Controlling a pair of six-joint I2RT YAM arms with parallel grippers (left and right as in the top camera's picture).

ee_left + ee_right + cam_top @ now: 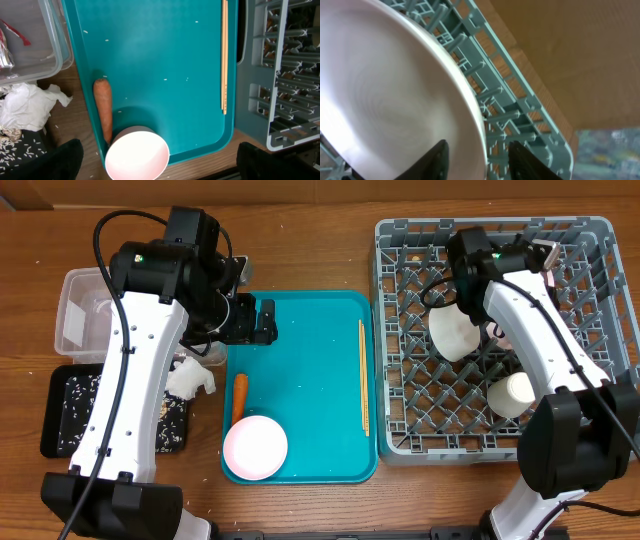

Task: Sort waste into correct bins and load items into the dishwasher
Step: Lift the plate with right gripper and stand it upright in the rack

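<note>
left gripper (265, 320) spread wide over teal tray (150, 50) — holding nothing. right gripper (479, 162) straddles rim of pale bowl (385, 100) in grey rack (520, 115) — clamped or loose, cannot tell.

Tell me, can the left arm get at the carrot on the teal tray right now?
Probably yes: the carrot lies uncovered on the tray, by its left rim, with the open left fingers hovering nearby. Only the pink bowl crowds its near end.

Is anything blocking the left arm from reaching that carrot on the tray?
Nothing visible does. The open left end effector hangs over bare tray, with only teal surface between it and the carrot. The pink bowl sits right beside the carrot's near end, which could crowd a grasp there.
</note>
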